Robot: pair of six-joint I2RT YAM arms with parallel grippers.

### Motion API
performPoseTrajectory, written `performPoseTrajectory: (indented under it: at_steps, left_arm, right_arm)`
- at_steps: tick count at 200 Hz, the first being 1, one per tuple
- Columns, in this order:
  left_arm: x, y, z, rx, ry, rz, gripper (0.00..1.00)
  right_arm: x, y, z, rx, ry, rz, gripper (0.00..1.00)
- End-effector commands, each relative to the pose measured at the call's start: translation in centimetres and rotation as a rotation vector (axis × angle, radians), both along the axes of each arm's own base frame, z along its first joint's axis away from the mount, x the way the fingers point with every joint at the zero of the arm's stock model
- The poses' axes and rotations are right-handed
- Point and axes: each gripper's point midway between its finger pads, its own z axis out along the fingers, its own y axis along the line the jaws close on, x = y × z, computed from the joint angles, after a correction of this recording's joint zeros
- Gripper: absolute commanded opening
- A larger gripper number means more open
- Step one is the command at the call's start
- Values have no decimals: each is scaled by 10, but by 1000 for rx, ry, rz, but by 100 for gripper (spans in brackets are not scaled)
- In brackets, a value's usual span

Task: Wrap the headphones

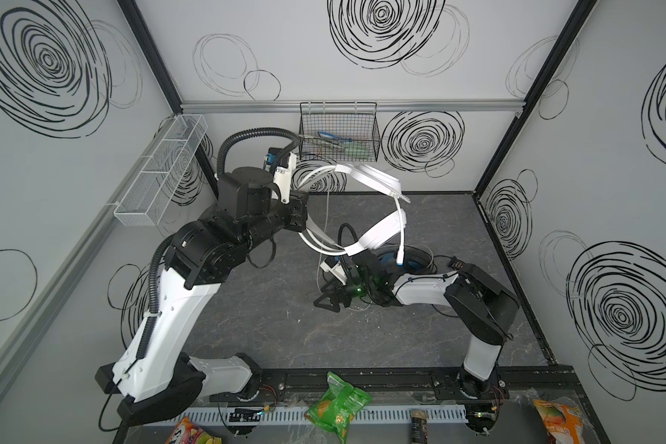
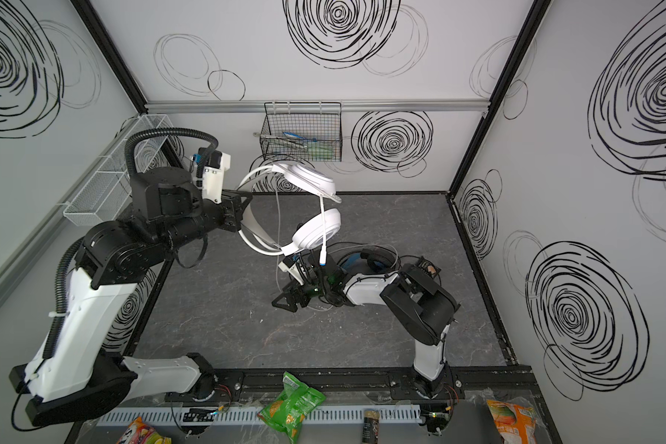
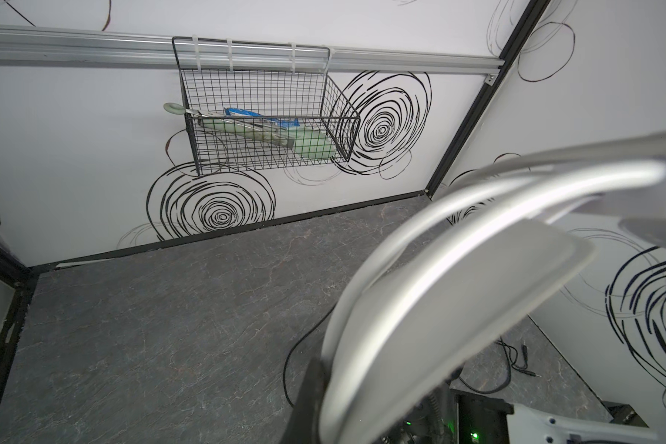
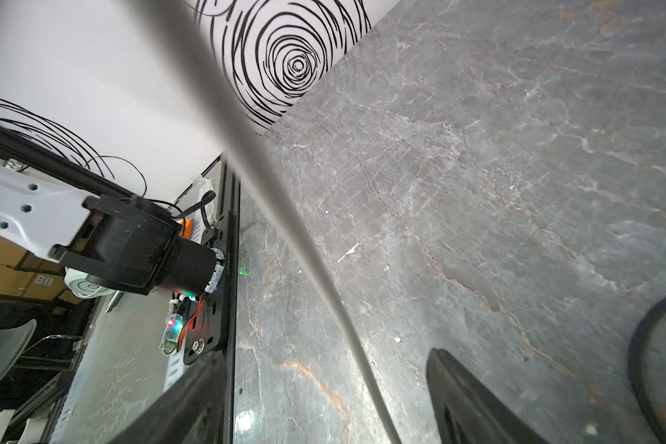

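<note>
The table [image 1: 270,315] is a dark grey slab veined like marble. It is boxed in by white walls [image 1: 285,57] scrawled with black spirals and framed by black posts. An aluminium rail [image 1: 439,104] runs along the far wall and carries a black wire basket [image 1: 374,132]. The basket holds tongs and a blue packet [image 3: 262,114] whose print is too blurred to read. A white mesh tray [image 1: 158,173] hangs on the left wall. At the near edge, past a black mounting rail [image 1: 362,378] and a white slotted duct [image 1: 400,415], lie a green snack bag [image 1: 337,407], an orange bag [image 1: 558,419], a multicoloured bag [image 1: 193,432] cut off by the frame, and a small dark tube [image 1: 417,423]. Their lettering is too small to read. The left gripper [image 1: 302,215] is clenched on the headband of the white headset [image 1: 377,230], which hangs in the air above the far middle of the table with its ear cups to the right and its boom mic [image 1: 402,238] pointing down. Its white cable [image 4: 285,215] drops toward the right gripper [image 1: 329,303], which sits low over the table's centre. The cable passes between that gripper's fingers [image 4: 470,407], which stand wide apart and do not pinch it. The black headset [image 1: 412,261] with blue accents lies on the table just behind the right wrist, right of centre, with its black cable loose around it.
</note>
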Motion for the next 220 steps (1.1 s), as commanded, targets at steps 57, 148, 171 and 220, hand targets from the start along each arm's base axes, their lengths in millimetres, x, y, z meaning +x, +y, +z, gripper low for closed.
performPoseTrajectory:
  at_steps: [57,148,171,220]
  left_arm:
    - [2,5,44,-139,-102,15,0]
    - [21,37,34,-193,-102,112,0]
    - [33,55,27,-205,-108,194,0]
    - [56,84,13,-232,-134,340,0]
  right_arm:
    - [-6,-9,-11,4,25,13,68]
    - [-9,-32,-9,-88,-23,9,1]
    - [-18,-48,10,-144,-122,-13,0]
    - [-60,-77,53,-221,-351,-18,0]
